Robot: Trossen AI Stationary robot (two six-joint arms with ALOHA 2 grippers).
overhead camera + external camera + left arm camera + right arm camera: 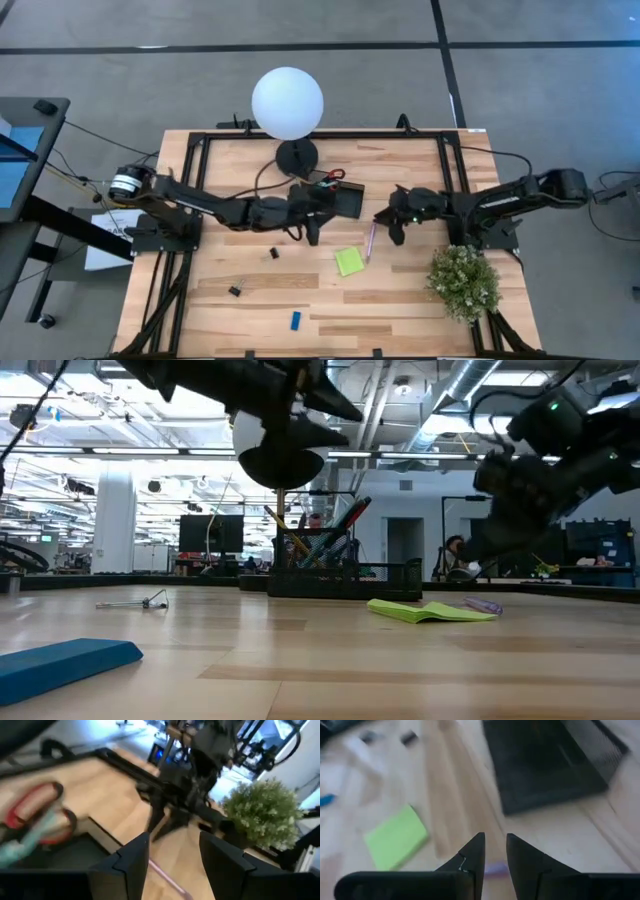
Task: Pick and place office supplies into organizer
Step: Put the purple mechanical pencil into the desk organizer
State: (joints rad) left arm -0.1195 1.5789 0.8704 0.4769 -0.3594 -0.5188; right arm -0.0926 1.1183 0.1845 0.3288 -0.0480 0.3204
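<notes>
While the left claw (312, 232) hangs open and empty beside the tray (345, 200) at mid frame, the right claw (392, 225), slightly open, must drop onto the pen (370, 240) next.

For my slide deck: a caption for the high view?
Both grippers, left and right, hover open beside the organizer; sticky pad lies loose.
</notes>
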